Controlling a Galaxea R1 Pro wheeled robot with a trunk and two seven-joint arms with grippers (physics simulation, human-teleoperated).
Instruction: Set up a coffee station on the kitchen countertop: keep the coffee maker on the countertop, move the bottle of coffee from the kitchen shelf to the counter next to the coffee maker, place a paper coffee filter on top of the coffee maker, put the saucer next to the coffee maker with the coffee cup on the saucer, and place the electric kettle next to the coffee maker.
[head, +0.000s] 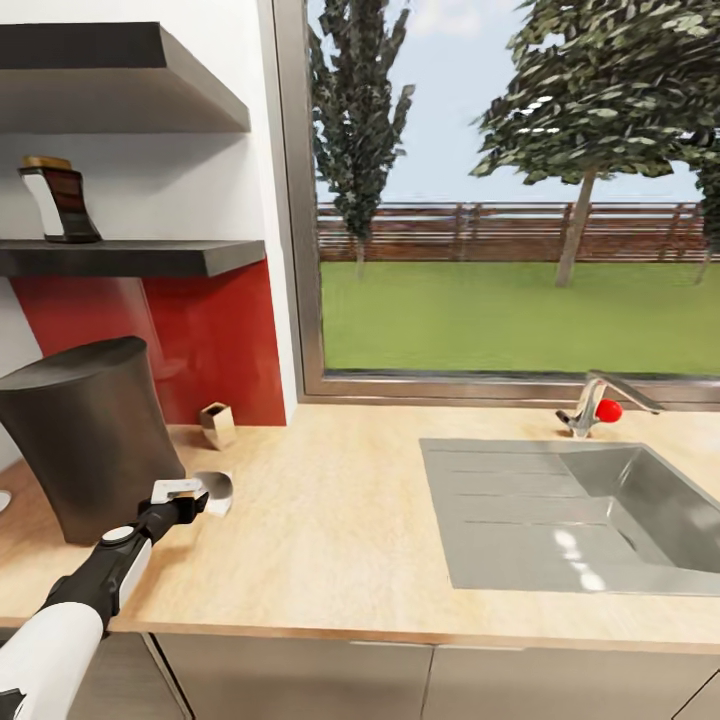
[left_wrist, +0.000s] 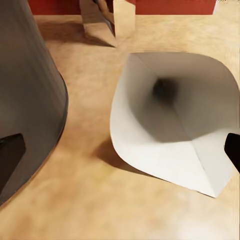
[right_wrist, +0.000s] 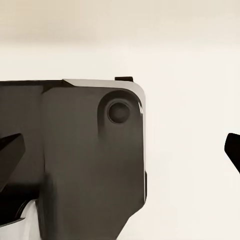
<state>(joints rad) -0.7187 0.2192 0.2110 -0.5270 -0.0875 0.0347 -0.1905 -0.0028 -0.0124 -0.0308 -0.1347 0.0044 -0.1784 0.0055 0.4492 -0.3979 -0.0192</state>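
Your paper coffee filter (left_wrist: 172, 125) lies on its side on the light-wood tabletop (head: 330, 520) at lower left, just beside the dark matte coffee maker (head: 88, 435). It's a thin, featherlight cone that crumples easily. With your left claw (head: 195, 497) spread around it, pinch one wall near the open rim, gently.

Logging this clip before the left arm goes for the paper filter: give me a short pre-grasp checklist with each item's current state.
1. Left gripper open: ok, fingertips spread wide in the wrist view.
2. Paper filter between the fingers: ok, lying on the countertop, mouth toward the camera.
3. Filter already gripped: not ok.
4. Coffee maker top free: ok.
5. Clearance from coffee maker: cannot tell, it stands close beside the filter.
6. Bottle off the shelf: not ok.
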